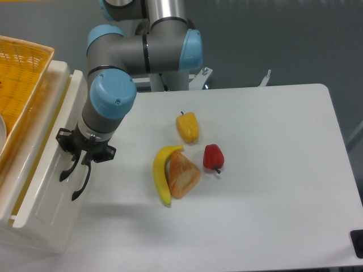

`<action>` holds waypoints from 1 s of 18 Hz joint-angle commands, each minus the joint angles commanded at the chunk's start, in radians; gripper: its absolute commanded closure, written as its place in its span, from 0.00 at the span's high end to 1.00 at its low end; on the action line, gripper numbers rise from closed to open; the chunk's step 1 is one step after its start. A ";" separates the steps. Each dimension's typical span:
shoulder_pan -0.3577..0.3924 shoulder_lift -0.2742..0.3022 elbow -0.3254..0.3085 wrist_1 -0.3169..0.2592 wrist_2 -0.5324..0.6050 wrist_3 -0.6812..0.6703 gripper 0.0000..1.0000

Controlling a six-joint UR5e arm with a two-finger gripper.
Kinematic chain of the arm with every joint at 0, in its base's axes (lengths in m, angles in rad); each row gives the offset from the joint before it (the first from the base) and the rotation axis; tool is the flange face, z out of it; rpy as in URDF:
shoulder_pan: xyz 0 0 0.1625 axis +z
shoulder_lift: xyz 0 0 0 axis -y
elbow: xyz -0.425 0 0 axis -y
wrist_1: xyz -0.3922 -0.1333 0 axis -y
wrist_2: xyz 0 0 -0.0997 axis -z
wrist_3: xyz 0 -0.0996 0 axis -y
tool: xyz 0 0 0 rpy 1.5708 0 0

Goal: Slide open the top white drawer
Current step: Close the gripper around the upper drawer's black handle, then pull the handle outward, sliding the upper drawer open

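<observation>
The top white drawer [52, 170] is the upper one of the cream-white cabinet at the left edge, with its panelled front facing the table. A narrow strip of its interior [42, 150] shows behind the front panel. My gripper [85, 154] points down at the drawer front, and its dark fingers are partly open in front of it. One curved black finger [82, 186] shows just beside and below the other. The fingertips themselves are in plain view below the wrist.
A yellow wicker basket [20, 73] sits on top of the cabinet. On the white table [272, 187] lie a yellow pepper [188, 127], a red pepper [213, 157], a banana [161, 174] and a bread piece [182, 175], all to the right of the gripper.
</observation>
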 joint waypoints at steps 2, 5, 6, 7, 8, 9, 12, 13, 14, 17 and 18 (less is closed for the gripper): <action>0.002 0.000 0.000 0.000 0.000 0.000 0.26; 0.003 0.002 0.000 0.000 0.000 0.000 0.24; 0.003 0.002 0.000 0.000 0.000 0.000 0.23; 0.005 0.002 0.000 0.000 0.000 0.000 0.21; 0.005 0.002 0.000 -0.002 0.000 0.000 0.21; 0.006 0.002 0.000 -0.002 0.002 0.000 0.18; 0.009 0.002 0.000 -0.002 0.002 0.000 0.17; 0.009 0.002 0.000 -0.002 0.002 0.000 0.16; 0.011 0.002 0.000 -0.002 0.002 0.000 0.15; 0.018 0.002 0.000 -0.002 0.002 0.002 0.15; 0.020 0.003 0.000 -0.002 0.002 0.002 0.15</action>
